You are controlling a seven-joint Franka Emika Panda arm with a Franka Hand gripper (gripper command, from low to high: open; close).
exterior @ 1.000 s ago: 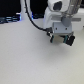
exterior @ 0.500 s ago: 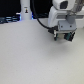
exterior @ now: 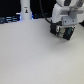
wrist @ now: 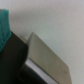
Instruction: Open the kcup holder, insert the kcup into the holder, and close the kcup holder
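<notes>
In the exterior view my gripper (exterior: pixel 62 34) hangs low over the table at the back right, under the white arm. The dark boxy shape there is part of my gripper. The wrist view is blurred. It shows a black box with a grey flat panel, part of my gripper, very close. A green patch (wrist: pixel 4 26) lies at the picture's edge beside it; whether it is the kcup's green top I cannot tell. My fingers do not show clearly in either view.
A white upright post (exterior: pixel 26 10) stands at the back on the exterior view's left, with dark equipment (exterior: pixel 9 20) along the back edge. The white tabletop (exterior: pixel 35 57) fills the front and middle.
The arm has moved a little toward the back and the exterior view's right, and is still moving. Nothing else has moved.
</notes>
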